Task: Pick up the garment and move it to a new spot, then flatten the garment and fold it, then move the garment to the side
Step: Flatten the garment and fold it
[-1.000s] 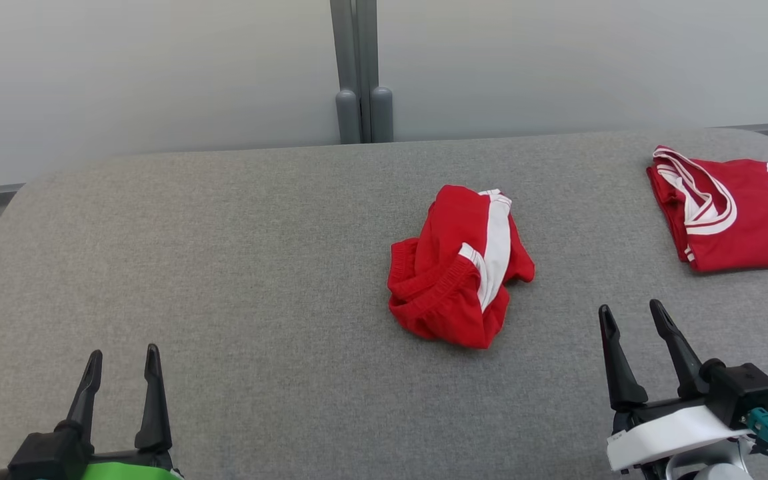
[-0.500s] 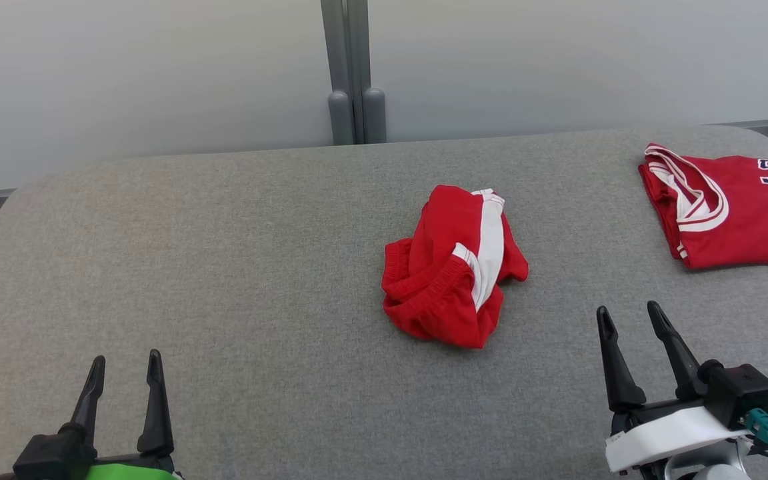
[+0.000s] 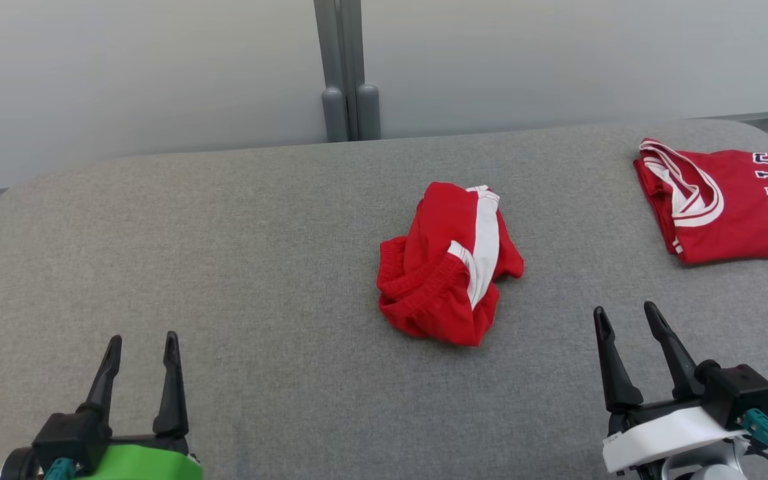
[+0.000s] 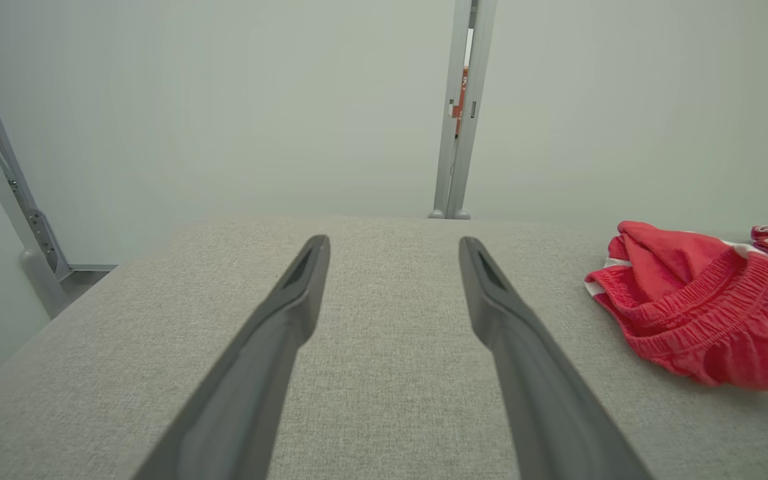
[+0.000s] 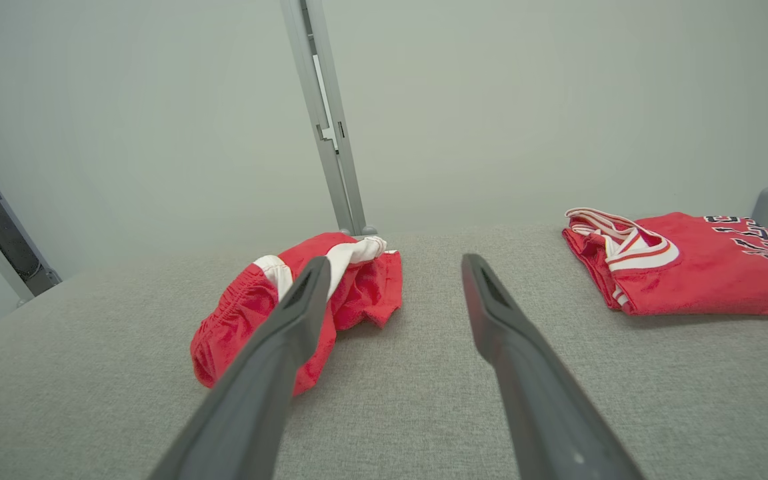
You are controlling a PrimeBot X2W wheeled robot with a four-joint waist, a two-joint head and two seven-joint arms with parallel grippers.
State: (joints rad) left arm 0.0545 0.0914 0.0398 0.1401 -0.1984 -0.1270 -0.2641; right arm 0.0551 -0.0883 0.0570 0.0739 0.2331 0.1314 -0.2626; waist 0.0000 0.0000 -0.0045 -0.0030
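A crumpled red garment (image 3: 451,267) with a white stripe is seen bunched near the middle of the grey counter (image 3: 224,253). The left end effector (image 3: 143,339) is held at 7 o'clock of the head view and the right end effector (image 3: 624,309) at 5 o'clock. Both are spread wide with nothing gripped, well apart from the garment. A folded red jersey (image 3: 724,207) is laid at 2 o'clock.
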